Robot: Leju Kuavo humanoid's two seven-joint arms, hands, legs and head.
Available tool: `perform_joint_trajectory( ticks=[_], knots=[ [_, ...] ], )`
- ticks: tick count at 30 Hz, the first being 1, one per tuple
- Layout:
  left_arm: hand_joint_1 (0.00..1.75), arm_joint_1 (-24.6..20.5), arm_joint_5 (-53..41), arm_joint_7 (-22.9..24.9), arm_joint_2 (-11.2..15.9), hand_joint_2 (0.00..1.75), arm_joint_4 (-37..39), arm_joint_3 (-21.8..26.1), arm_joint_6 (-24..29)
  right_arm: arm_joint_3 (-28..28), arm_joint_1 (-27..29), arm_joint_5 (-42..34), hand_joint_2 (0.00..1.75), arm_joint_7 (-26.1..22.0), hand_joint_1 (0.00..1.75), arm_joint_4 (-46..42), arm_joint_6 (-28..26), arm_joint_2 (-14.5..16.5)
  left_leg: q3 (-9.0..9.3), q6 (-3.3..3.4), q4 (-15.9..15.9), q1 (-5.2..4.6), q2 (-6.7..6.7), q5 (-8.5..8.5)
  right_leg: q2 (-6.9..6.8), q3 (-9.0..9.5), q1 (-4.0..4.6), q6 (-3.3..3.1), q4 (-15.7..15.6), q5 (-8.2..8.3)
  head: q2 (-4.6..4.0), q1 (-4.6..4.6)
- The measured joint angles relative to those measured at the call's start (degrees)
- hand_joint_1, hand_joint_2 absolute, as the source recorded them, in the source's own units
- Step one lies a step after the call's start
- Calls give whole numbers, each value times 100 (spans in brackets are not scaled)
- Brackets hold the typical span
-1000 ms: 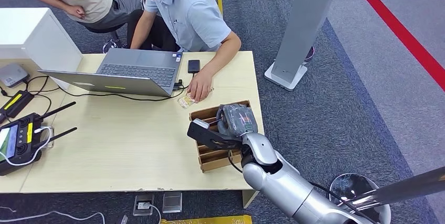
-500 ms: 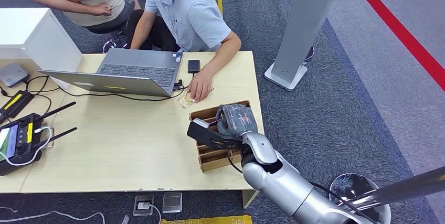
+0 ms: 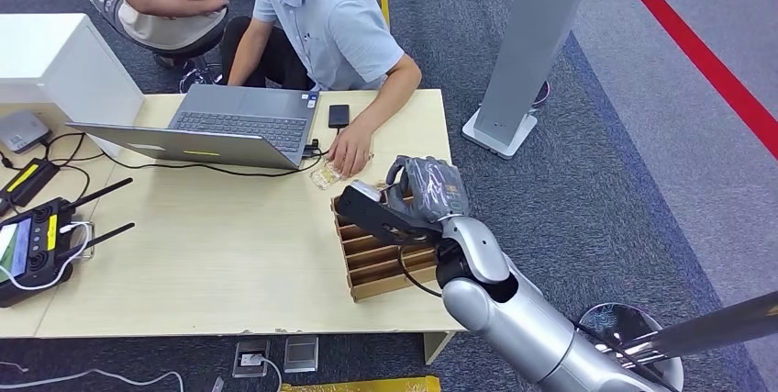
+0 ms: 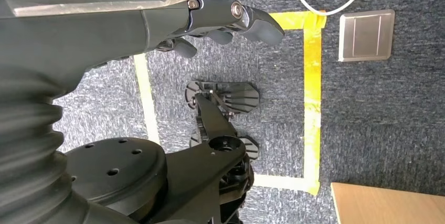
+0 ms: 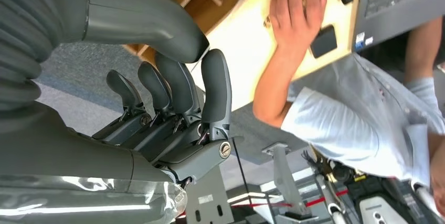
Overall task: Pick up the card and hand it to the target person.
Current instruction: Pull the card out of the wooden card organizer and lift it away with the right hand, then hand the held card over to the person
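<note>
Above the far end of the wooden rack [image 3: 381, 254] at the table's [image 3: 211, 254] right edge, the right hand [image 3: 417, 197] hovers with its fingers [image 5: 178, 85] curled in beside the thumb and a thin card held between the thumb and index fingertips. Another card [image 3: 327, 174] lies flat on the table just beyond the rack, forward and left of these fingers, partly under the seated person's hand [image 3: 349, 149]; its long axis cannot be determined. The right hand is much the nearer, because the left hand [image 4: 157, 19] hangs beside the body over the floor, fingers loosely bent and holding nothing.
</note>
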Motion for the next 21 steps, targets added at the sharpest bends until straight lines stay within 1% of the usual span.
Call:
perform_joint_trajectory(
  ticks=[6,10,13,16,18,21],
  knots=[
    [0,3,52,18,2,175,2,1,14,-180,116,-68,175,213,150,-685,156,-230,0,0,0,0,0,0,0,0,0,0,0,0,0,1],
    [0,3,61,18,1,175,1,1,15,-267,161,-70,175,176,150,-1033,136,-327,-1,0,0,0,0,0,0,0,0,0,0,0,0,-3],
    [0,0,37,-9,0,175,1,1,-10,-351,175,-89,175,-262,150,-1122,-322,-359,-2,0,0,0,0,0,0,1,0,0,0,0,0,-2],
    [0,-1,-11,-60,-5,175,0,1,-51,-459,165,-205,175,-977,150,-994,-1012,-349,-3,0,0,0,-1,0,0,2,0,0,0,0,0,1],
    [0,-7,-52,-85,-15,175,0,1,-70,-541,125,-378,175,-1556,150,-726,-1490,-312,-3,0,0,0,-1,0,-1,2,0,0,0,0,0,1],
    [0,-19,-86,-88,-34,175,0,1,-73,-696,74,-634,175,-2134,150,-229,-1970,-230,-4,1,0,0,-1,1,-3,3,0,1,0,1,0,3]
  ],
)
